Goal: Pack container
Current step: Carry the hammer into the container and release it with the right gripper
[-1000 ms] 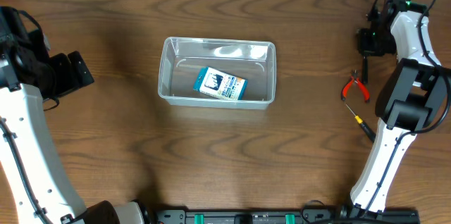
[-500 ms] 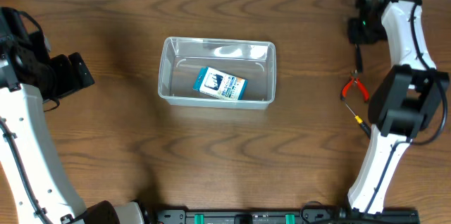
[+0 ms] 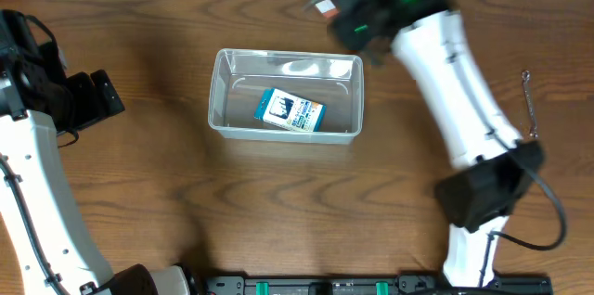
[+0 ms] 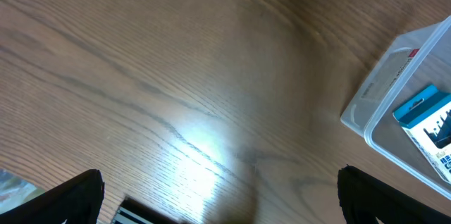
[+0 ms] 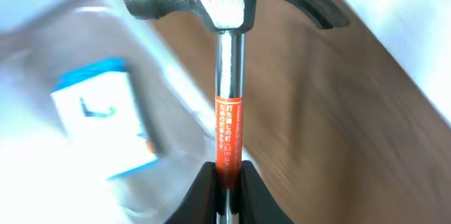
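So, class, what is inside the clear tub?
One blue-and-white box lies flat in the tub. Nothing else shows inside, though the blurred right arm overlaps one corner.

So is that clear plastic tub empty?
No, a small blue-and-white box lies flat on the bottom of the tub.

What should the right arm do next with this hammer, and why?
Probably move left and back toward the robot until the hammer sits over the container's bare floor, then lower. The right gripper is shut on the hammer's shaft, but overhead it hovers by the container's far right corner, and the blue-and-white box occupies the middle.
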